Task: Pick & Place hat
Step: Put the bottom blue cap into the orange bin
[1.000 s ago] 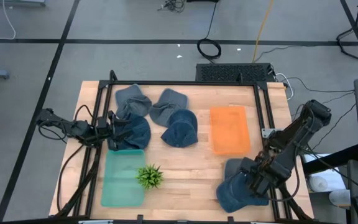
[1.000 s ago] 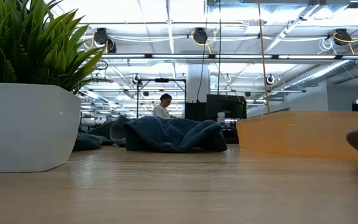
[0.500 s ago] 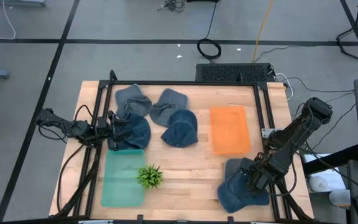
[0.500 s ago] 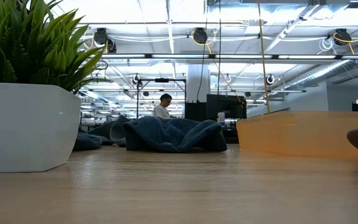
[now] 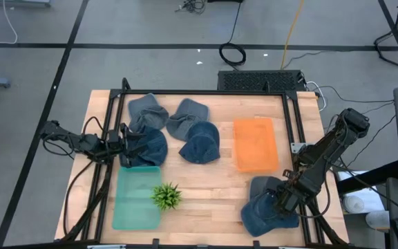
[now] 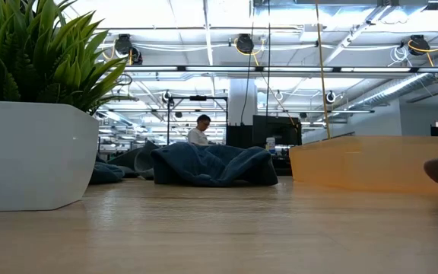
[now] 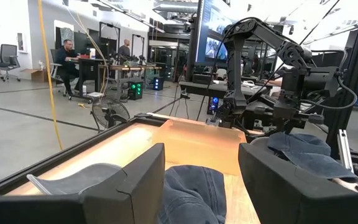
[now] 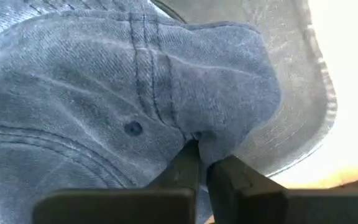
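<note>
A blue denim hat [image 5: 261,211] lies on the wooden table [image 5: 206,200] at its near right corner. My right gripper [image 5: 282,198] points down onto it and is shut on its cloth [image 8: 135,87]. Several more denim hats lie at the far left and middle, among them one [image 5: 202,143] beside the orange tray [image 5: 256,144]. My left gripper [image 5: 121,147] waits at the table's left side, level and open [image 7: 201,186], with a hat [image 7: 188,193] lying just beyond its fingers. My right gripper pinches a raised fold of the hat's crown [image 8: 199,138], next to a seam, between its two fingers [image 8: 180,169]. The fingers come from above, pointing down. The hat still lies on the table, its brim [image 8: 303,93] spread out beside the crown.
A green tray [image 5: 135,200] and a small potted plant [image 5: 166,196] stand at the near left; in the low view the plant's white pot [image 6: 29,152] fills the left. The orange tray [image 6: 371,164] lies on the right half, toward the far side. A black frame [image 5: 206,92] borders the table.
My right gripper has sunk a little onto the hat at the near right. The hat lies where it was.
</note>
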Available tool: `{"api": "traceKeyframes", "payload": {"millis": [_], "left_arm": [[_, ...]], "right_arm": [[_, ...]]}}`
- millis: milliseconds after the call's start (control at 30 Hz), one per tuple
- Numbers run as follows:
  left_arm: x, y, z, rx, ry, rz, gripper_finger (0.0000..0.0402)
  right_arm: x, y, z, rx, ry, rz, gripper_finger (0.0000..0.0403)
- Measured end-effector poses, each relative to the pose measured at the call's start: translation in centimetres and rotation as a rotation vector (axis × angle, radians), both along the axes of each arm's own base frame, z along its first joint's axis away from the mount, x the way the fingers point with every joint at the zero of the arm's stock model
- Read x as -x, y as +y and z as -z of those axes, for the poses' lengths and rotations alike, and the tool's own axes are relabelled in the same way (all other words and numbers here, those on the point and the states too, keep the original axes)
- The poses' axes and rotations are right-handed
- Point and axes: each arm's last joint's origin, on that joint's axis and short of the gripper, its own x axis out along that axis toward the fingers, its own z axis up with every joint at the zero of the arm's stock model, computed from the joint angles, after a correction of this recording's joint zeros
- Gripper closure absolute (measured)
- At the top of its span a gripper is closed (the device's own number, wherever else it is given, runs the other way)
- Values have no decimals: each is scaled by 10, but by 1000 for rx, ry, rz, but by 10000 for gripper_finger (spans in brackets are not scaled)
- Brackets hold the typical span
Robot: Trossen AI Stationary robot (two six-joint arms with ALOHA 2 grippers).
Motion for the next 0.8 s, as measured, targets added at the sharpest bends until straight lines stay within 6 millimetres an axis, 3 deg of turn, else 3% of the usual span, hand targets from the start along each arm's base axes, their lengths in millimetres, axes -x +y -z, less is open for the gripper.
{"api": "traceKeyframes", "payload": {"millis": [133, 500, 800], "left_arm": [[0, 0, 0, 0, 0, 0, 188], [0, 0, 0, 0, 0, 0, 188], [0, 0, 0, 0, 0, -1, 188]], "right_arm": [[-5, 1, -12, -40, -28, 7, 401], [-14, -12, -92, -208, -346, 52, 402], [1, -49, -133, 59, -802, 81, 403]]}}
